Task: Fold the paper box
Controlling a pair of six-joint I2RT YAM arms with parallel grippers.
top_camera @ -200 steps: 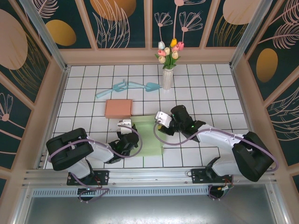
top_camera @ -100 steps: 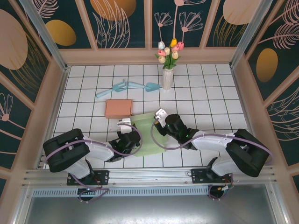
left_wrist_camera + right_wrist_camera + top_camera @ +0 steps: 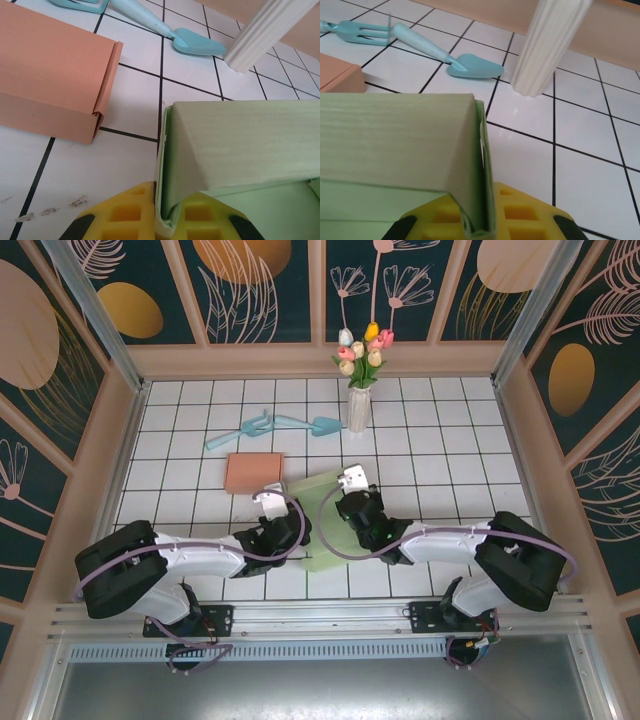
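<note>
Though nr paper box (image 3: 395,135), vase (image 3: 550,45) apart

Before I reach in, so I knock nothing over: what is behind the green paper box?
A white vase, a teal trowel and a fork; an orange box back-left. What lies beneath the green box is covered.

The pale green box (image 3: 312,492) is lying half-folded on the white tiled bench (image 3: 450,420), near its front middle. Its base is resting flat, while the far panel (image 3: 240,140) is leaning up and over it. Thin side walls are standing at both ends (image 3: 395,130), and it is seemingly not closed.
</note>
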